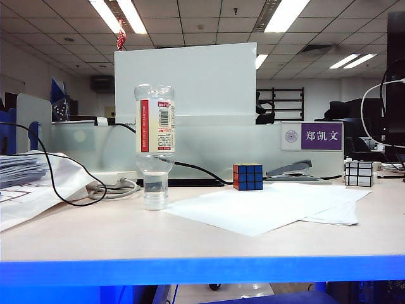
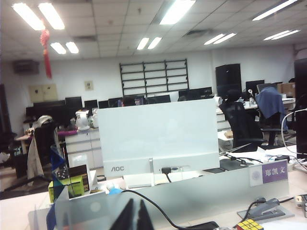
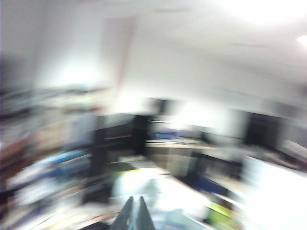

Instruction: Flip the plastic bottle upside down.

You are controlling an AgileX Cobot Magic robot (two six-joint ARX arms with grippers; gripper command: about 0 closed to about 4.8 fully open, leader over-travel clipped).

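Note:
The plastic bottle stands upside down on the table, its capped neck at the bottom and its base up. It is clear, with a white label carrying a red stripe and a barcode. No gripper or arm appears in the exterior view. In the left wrist view my left gripper is shut with nothing between its dark fingers, and it points level across the office over the frosted divider; the bottle is out of that view. The right wrist view is heavily blurred. My right gripper shows there shut and empty, and no bottle can be made out.
A Rubik's cube sits to the right of the bottle, behind white paper sheets. A stapler and a mirror cube lie further right. A black cable and stacked papers are at the left, a monitor back behind.

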